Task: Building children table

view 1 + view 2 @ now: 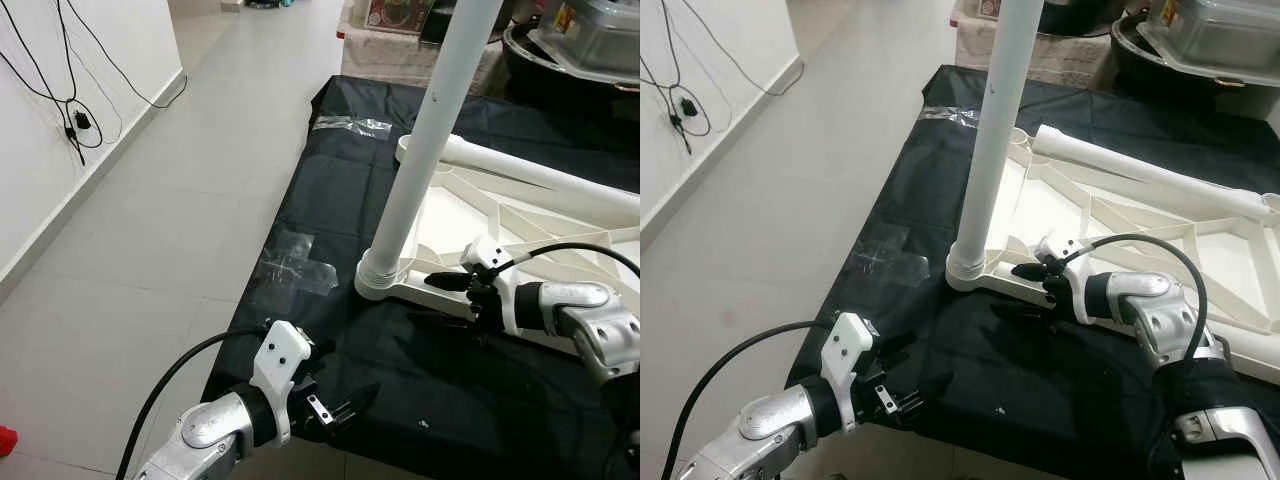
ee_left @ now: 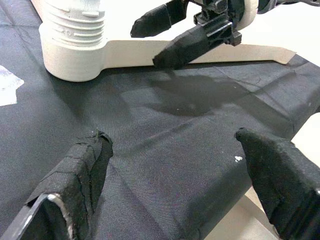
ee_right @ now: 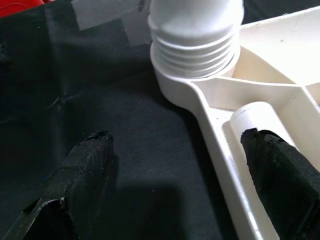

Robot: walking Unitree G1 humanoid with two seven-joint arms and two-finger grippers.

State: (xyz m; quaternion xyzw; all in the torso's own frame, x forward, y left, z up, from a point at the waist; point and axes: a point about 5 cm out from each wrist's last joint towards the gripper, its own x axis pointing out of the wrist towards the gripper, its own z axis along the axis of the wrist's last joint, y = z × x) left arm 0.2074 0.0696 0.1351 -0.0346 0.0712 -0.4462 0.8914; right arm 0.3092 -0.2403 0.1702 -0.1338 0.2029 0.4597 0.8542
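Right end effector (image 1: 447, 297), fingers apart, astride frame (image 1: 520, 215) edge beside upright leg (image 1: 428, 140) — left end effector (image 1: 345, 405) apart, lower centre, over bench (image 1: 330, 200).

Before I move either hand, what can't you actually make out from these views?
- Top of the upright leg: cut off by both eye views' upper edge.
- Far side of the white tabletop frame: runs past the right edge.
- How deep the leg's thread sits in its socket: hidden inside the collar.
- Right hand: contact with the frame unclear.
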